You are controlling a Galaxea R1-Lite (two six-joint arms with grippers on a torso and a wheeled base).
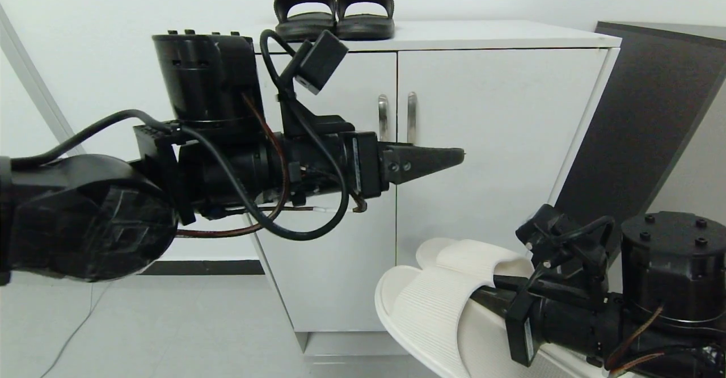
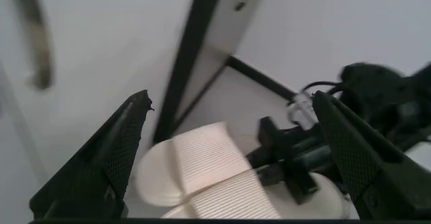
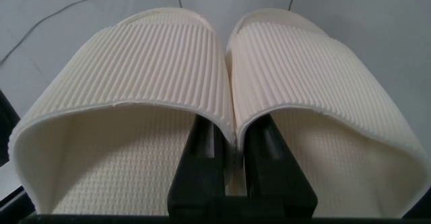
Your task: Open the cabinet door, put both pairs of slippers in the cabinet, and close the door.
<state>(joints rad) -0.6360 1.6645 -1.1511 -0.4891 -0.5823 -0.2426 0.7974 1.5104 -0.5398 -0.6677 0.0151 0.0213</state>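
While right gripper (image 3: 235, 165) pinches white slippers (image 1: 431, 304) | left gripper (image 1: 439, 158) level, open, facing cabinet (image 1: 499, 139)

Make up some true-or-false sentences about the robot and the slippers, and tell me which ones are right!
1. The black slippers sit on top of the cabinet. True.
2. The cabinet doors are open. False: both doors are shut.
3. The right gripper holds the white slippers. True.
4. The left gripper is holding a black slipper. False: it is open and empty, up by the door handles.
5. The white slippers are already inside the cabinet. False: they are outside, in front of the shut doors.
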